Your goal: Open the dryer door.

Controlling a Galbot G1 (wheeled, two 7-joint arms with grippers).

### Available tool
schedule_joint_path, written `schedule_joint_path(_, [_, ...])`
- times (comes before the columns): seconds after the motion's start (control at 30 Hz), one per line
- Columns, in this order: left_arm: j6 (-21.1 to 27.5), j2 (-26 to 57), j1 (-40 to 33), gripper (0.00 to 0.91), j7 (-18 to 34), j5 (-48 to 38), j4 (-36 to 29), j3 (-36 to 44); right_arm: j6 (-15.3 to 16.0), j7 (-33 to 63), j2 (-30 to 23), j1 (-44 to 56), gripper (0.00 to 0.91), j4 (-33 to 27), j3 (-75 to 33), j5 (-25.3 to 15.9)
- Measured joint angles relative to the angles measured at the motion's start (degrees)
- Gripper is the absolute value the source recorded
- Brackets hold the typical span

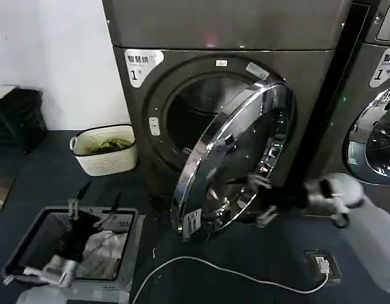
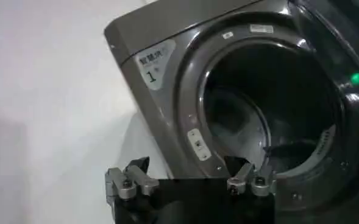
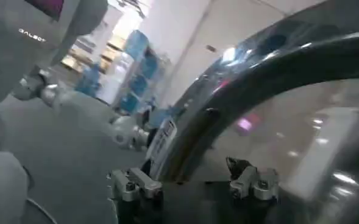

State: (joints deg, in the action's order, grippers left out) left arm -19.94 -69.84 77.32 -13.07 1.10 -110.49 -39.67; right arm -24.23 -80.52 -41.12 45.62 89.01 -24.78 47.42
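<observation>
The dryer, dark grey-bronze with a white label marked "1", stands in front of me. Its dryer door hangs partly open, swung out on its right side, chrome rim and dark glass facing me, with the drum showing behind it. My right gripper is open at the door's lower right edge, its fingers spread on either side of the chrome rim. Low on the left, my left gripper hangs open and holds nothing, its fingers pointing toward the dryer's front.
A white basket stands left of the dryer. A grey bin of clothes sits under my left gripper. A white cable and an adapter lie on the dark floor. A second machine stands at the right.
</observation>
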Motion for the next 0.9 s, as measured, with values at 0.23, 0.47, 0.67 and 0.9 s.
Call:
schedule_joint_path(0.23, [0.59, 1.71, -6.84, 0.907, -0.83, -0.41, 3.31, 4.38, -3.28, 8.27, -1.02, 15.23, 0.907, 1.56, -17.62, -1.36])
schedule_joint_path(0.47, [0.28, 3.14, -13.02, 0.907, -1.45, -0.66, 6.71, 11.47, -4.53, 19.11, -5.27, 29.78, 0.907, 5.07, -35.65, -4.8])
schedule_joint_path(0.67, [0.21, 3.67, -16.92, 0.907, -2.1, -0.76, 7.94, 18.56, -4.28, 32.9, -10.08, 39.81, 0.907, 7.81, -48.47, -13.0])
schedule_joint_path(0.9, [-0.61, 2.76, -20.7, 0.907, -2.3, -0.4, 9.98, 25.53, 2.11, 53.48, -16.62, 46.84, 0.907, 10.12, -61.7, -23.7])
